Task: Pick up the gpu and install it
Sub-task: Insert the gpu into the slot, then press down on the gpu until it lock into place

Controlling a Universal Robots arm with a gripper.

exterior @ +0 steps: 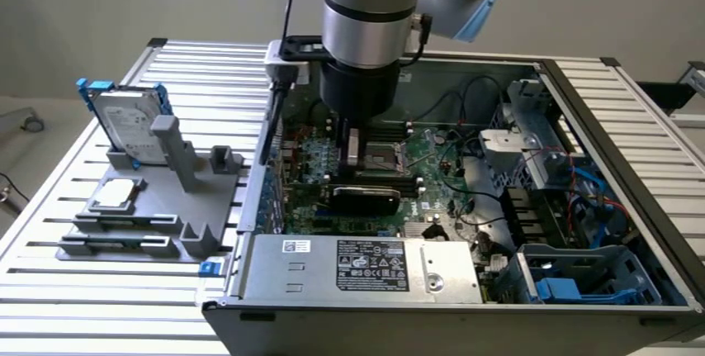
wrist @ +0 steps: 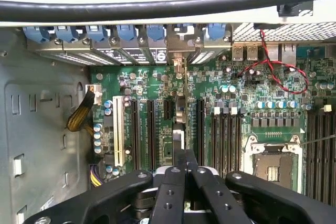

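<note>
Inside the computer case point(exterior: 441, 331), centre of the exterior frame, the gpu point(exterior: 366, 199) stands on edge at a motherboard point(exterior: 438, 156) slot. The gripper point(wrist: 185, 155) is shut on nothing (full seating I cannot judge). Pickup and installation unconfirmed.

One open dark metal computer case point(exterior: 441, 327) stands on one slatted aluminium counter point(exterior: 88, 306). One grey plastic holder point(exterior: 165, 199) carries one silver hard drive with blue rails point(exterior: 124, 121) and one small square silver chip point(exterior: 115, 195). There is one silver labelled power supply box point(exterior: 364, 265), one long white expansion slot point(wrist: 118, 129), one gpu point(wrist: 178, 129) seen edge-on, and one black tool point(wrist: 184, 154).
</note>
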